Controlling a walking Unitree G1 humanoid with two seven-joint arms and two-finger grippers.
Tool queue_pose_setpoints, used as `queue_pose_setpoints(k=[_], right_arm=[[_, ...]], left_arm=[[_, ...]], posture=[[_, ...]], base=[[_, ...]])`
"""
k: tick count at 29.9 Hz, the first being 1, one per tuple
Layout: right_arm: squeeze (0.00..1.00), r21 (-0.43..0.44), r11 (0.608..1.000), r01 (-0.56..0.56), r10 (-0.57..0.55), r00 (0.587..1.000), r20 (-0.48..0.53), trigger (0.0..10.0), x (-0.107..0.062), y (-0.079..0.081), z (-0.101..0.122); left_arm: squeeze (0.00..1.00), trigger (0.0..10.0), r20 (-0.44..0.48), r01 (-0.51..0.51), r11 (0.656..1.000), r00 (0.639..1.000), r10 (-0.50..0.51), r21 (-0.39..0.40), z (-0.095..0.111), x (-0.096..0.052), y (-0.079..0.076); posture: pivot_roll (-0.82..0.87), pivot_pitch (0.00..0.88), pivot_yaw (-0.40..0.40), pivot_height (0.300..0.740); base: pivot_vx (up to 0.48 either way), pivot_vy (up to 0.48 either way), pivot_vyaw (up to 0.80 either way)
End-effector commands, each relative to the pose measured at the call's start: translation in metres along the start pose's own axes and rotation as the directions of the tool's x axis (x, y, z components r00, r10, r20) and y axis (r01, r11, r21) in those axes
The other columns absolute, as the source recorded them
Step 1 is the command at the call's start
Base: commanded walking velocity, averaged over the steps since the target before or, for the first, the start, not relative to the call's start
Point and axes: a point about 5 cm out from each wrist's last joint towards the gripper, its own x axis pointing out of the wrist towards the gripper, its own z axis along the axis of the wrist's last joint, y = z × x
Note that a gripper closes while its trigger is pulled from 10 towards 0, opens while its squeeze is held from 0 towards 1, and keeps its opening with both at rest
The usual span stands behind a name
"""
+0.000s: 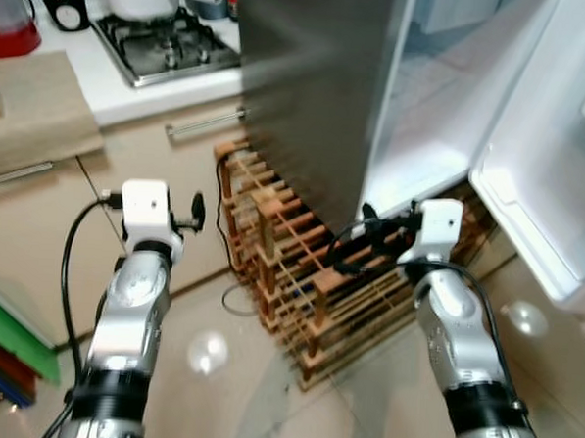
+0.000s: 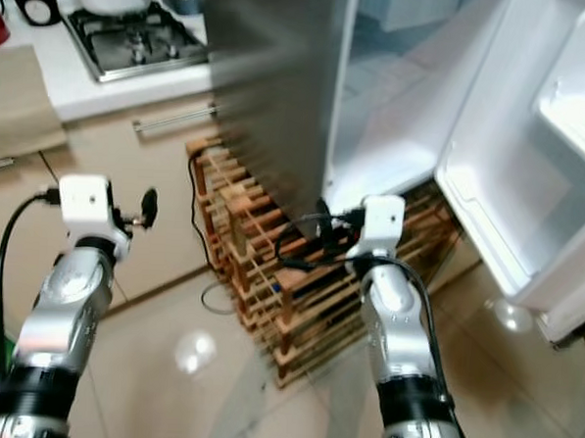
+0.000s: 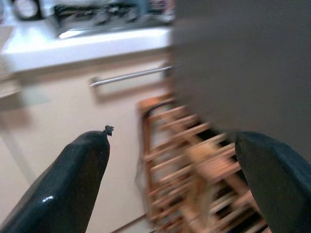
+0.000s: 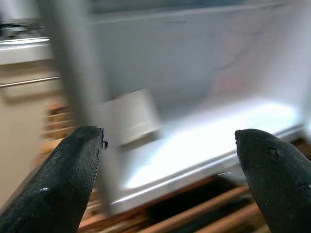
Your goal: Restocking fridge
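The fridge stands ahead with its steel side toward me. Its door is swung open to the right, and the white inside shows bare lit shelves. Both my arms are raised in front of it. My left gripper is open with nothing between its fingers, and it faces the cabinet front and a wooden rack. My right gripper is also open and empty, and it faces the fridge's lower white shelf. No item for stocking is in view.
A wooden lattice rack sits on the tiled floor against the fridge's base, between my arms. On the left is a counter with a gas hob, a drawer handle and a wooden board. A black cable loops by the rack.
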Motion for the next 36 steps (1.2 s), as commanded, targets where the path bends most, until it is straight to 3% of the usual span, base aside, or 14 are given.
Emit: queue_pose_setpoints(k=[1,6,13,16,22,26,29,33,34,36], right_arm=[[0.0,-0.005,0.999,0.032,-0.032,0.999,0.029,10.0,0.003,-0.002,0.007],[0.0,-0.005,0.997,0.073,-0.073,0.997,0.032,10.0,0.001,-0.013,0.008],[0.0,-0.037,0.992,0.121,-0.12,0.993,0.021,10.0,-0.013,-0.031,0.005],[0.0,-0.117,0.97,0.215,-0.22,0.975,-0.026,10.0,-0.022,-0.044,-0.001],[0.0,-0.125,0.946,0.3,-0.302,0.953,0.005,10.0,-0.028,-0.053,0.007],[0.0,-0.16,0.916,0.368,-0.371,0.928,0.012,10.0,-0.03,-0.068,0.01],[0.0,-0.148,0.94,0.307,-0.306,0.951,0.028,10.0,-0.025,-0.058,0.015],[0.0,-0.088,0.984,0.156,-0.151,0.987,0.058,10.0,-0.015,-0.029,0.023],[0.0,-0.093,0.993,0.071,-0.065,0.996,0.069,10.0,-0.011,-0.013,0.025],[0.0,-0.083,0.996,0.04,-0.035,0.997,0.067,10.0,-0.008,-0.006,0.024]], left_arm=[[0.0,10.0,0.025,-0.012,1.0,1.0,0.011,0.023,0.008,0.003,0.005],[0.0,10.0,0.047,0.022,1.0,0.999,-0.022,-0.004,0.01,0.002,0.0],[0.0,10.0,0.062,0.006,0.999,0.998,-0.004,-0.035,0.01,0.0,0.007],[0.0,10.0,0.056,0.014,0.999,0.998,-0.011,-0.045,0.009,0.0,0.007],[0.0,10.0,0.05,0.041,0.998,0.998,-0.039,-0.049,0.007,0.0,0.001],[0.0,10.0,0.053,0.064,0.996,0.997,-0.062,-0.054,0.008,0.002,-0.004],[0.0,10.0,0.055,0.066,0.996,0.996,-0.063,-0.055,0.008,0.003,-0.005],[0.0,10.0,0.058,0.065,0.996,0.996,-0.061,-0.059,0.008,0.003,-0.006],[0.0,10.0,0.057,0.068,0.996,0.996,-0.065,-0.056,0.007,0.003,-0.007],[0.0,10.0,0.058,0.068,0.996,0.996,-0.065,-0.053,0.007,0.003,-0.007]], posture=[[-0.08,0.0,0.052,0.74],[-0.08,0.0,0.051,0.74],[-0.09,0.0,0.045,0.74],[-0.1,0.0,0.048,0.74],[-0.11,0.0,0.061,0.74],[-0.12,0.0,0.064,0.74],[-0.12,0.0,0.064,0.74],[-0.12,0.0,0.063,0.74],[-0.12,0.0,0.063,0.74],[-0.11,0.0,0.061,0.74]], base=[[0.244,-0.412,0.0],[0.0,-0.24,0.0],[0.0,0.0,0.0],[0.0,0.0,0.0],[0.0,0.0,0.0],[0.0,0.0,0.0],[0.0,0.0,0.0],[0.0,0.0,0.0],[0.0,0.0,0.7],[0.0,0.0,0.67]])
